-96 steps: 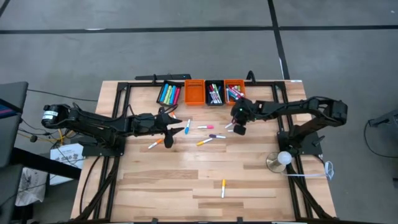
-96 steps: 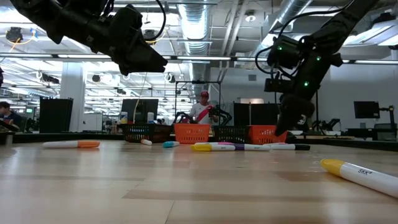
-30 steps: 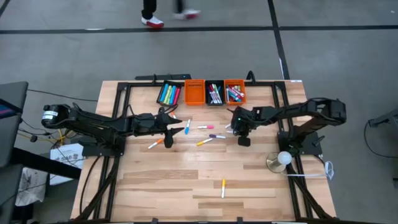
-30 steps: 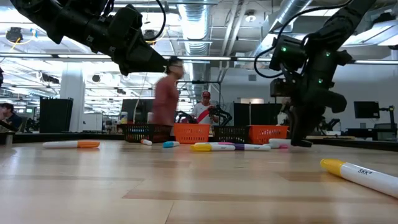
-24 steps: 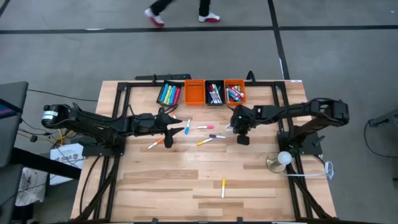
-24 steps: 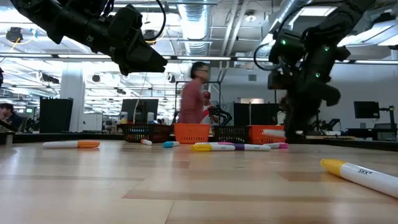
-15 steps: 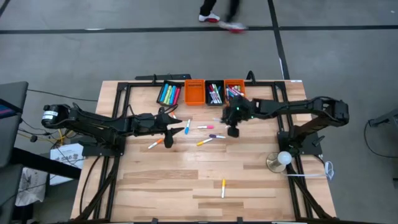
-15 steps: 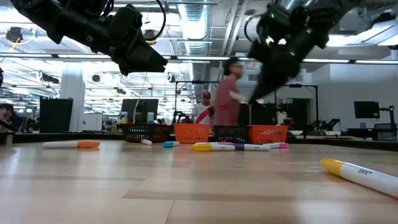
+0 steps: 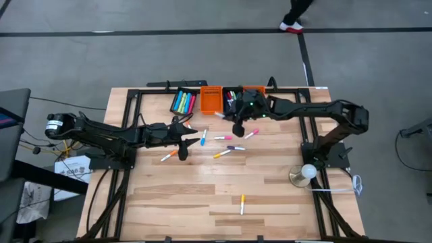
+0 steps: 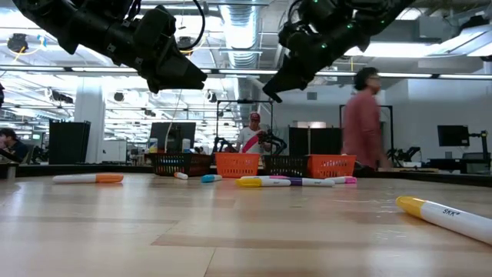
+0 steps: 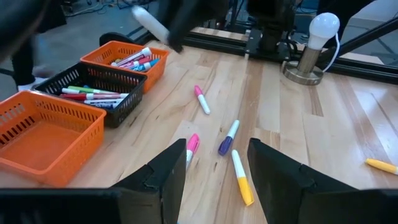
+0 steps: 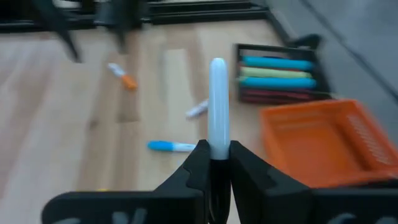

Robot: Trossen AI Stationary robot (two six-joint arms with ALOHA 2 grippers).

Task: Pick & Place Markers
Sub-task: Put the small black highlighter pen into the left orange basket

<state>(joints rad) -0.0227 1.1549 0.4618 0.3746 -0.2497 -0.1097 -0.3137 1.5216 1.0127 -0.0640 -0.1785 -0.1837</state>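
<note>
The right gripper [image 12: 217,163] pinches a pale marker [image 12: 217,106] tight between its two dark fingers, and the marker sticks straight out past them. In the high view this right gripper [image 9: 237,127] hangs just in front of the row of bins, near the black bin [image 9: 233,100].

The left gripper [image 11: 211,171] has its fingers spread apart with nothing between them. In the high view the left gripper [image 9: 183,144] waits over the table [image 9: 202,196], left of the middle.

Loose markers lie on the wood between the two grippers: a blue one [image 9: 204,138], a pink one [image 9: 223,138], a purple one [image 9: 235,147], a yellow one [image 9: 221,154] and another pink one [image 9: 250,134]. An orange one [image 9: 168,156] lies close below the left gripper. One more yellow marker [image 9: 242,204] lies alone, well apart, near the front edge.

At the back stand four bins. The far-left black bin [image 9: 183,102] holds many markers laid side by side. Next to it is an orange bin [image 9: 210,100] that looks to have nothing in it. The other orange bin [image 9: 255,94] is partly hidden by the right arm.

A small lamp with a round white bulb [image 9: 308,172] stands on the right side of the table.

The low view shows what the high view does not: a person [image 10: 363,119] behind the table. From above only a lower leg and a shoe [image 9: 291,27] show on the floor.
</note>
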